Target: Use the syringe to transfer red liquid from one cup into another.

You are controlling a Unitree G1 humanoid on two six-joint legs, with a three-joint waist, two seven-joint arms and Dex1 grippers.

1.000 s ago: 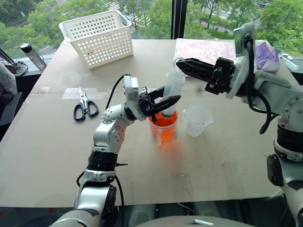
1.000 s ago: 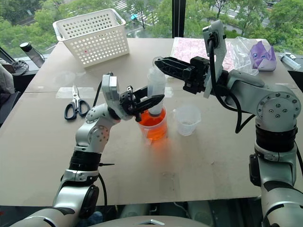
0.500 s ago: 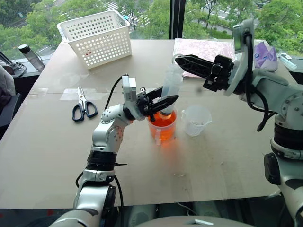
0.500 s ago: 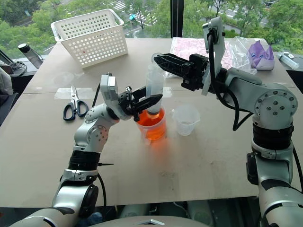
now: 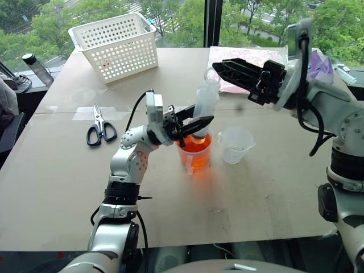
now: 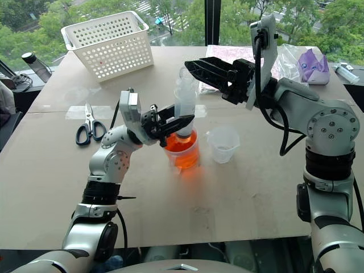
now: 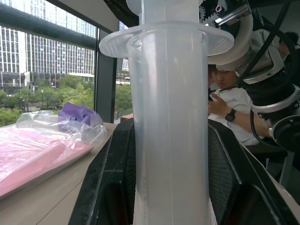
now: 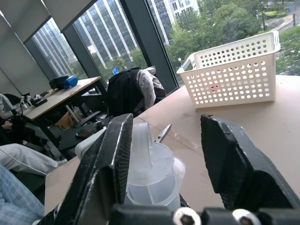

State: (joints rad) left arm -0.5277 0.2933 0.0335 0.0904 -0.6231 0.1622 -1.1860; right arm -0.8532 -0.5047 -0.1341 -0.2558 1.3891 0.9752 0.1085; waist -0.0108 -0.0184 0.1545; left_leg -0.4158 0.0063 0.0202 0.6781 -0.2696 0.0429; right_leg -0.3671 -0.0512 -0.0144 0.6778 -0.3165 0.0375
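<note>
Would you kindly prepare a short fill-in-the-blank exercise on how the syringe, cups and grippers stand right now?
1. The left gripper is shut on the ___.
2. The syringe's tip sits in the cup holding ___ liquid.
3. The right gripper is ___ above the plunger.
4. The smaller beaker stands ___ on the table.

Missing words: syringe; red; open; upright

Open table in front of my beaker [image 5: 236,144]; the syringe [image 5: 205,108] stands in the handled cup [image 5: 196,152] just beside it, blocking that side. Basket [image 5: 116,44] and scissors [image 5: 100,126] sit well clear.
</note>
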